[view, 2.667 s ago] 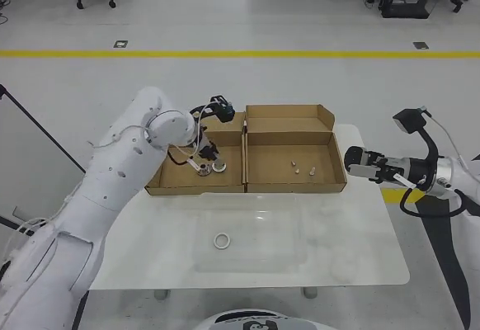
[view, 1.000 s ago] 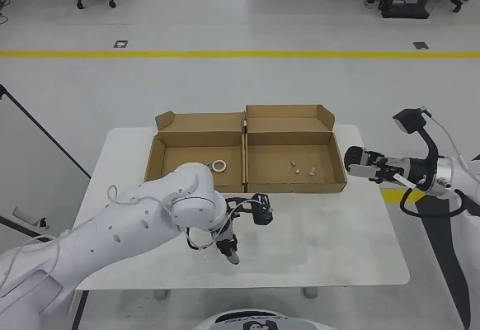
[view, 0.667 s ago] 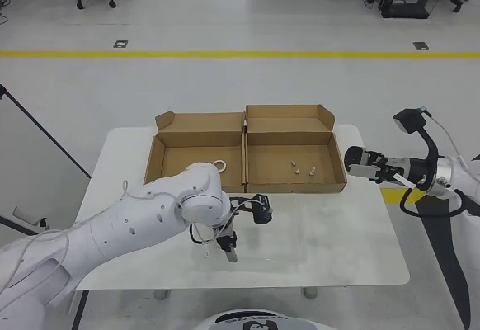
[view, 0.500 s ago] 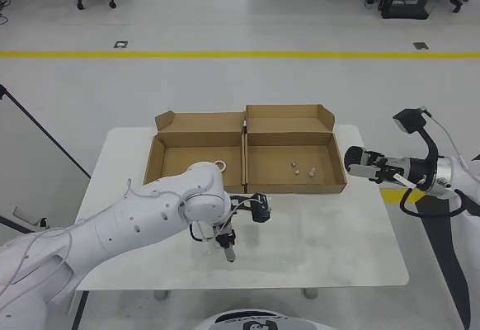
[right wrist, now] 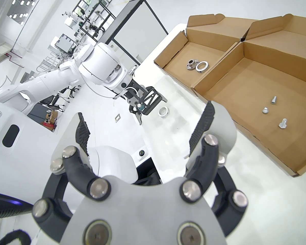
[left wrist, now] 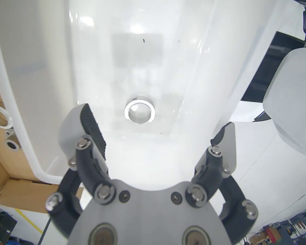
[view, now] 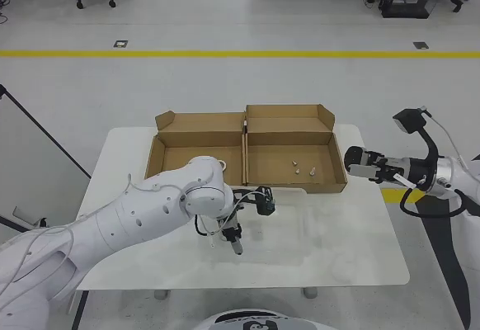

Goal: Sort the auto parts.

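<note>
We have the left gripper (left wrist: 156, 121) hanging over the clear tray (left wrist: 23, 138) near the front edge of the table (view: 347, 247). Its fingers are spread wide and hold nothing. The metal ring (left wrist: 139, 110) lies flat on the tray floor, just ahead of the gap between the fingers and apart from both.

At the back edge, the left box (view: 195, 161) holds a matching ring (right wrist: 202, 66) touching a flanged collar (right wrist: 190, 64). The right box (view: 294, 165) holds three bolts (right wrist: 274, 99). We judge the ring in the tray belongs in the left box.

The right gripper (right wrist: 145, 113) sits off the right edge of the table, fingers apart and empty.

We see these risks:
- The ring is not centred between the fingers, so closing here could pinch air or nudge it away
- The ring is smooth and the tray floor looks slick, so a glancing touch may send it sliding
- One finger seems to stand over the tray wall, so a straight descent could strike the rim and shift the tray
- A grip on the ring's rounded outside may let it pop free on the lift
</note>
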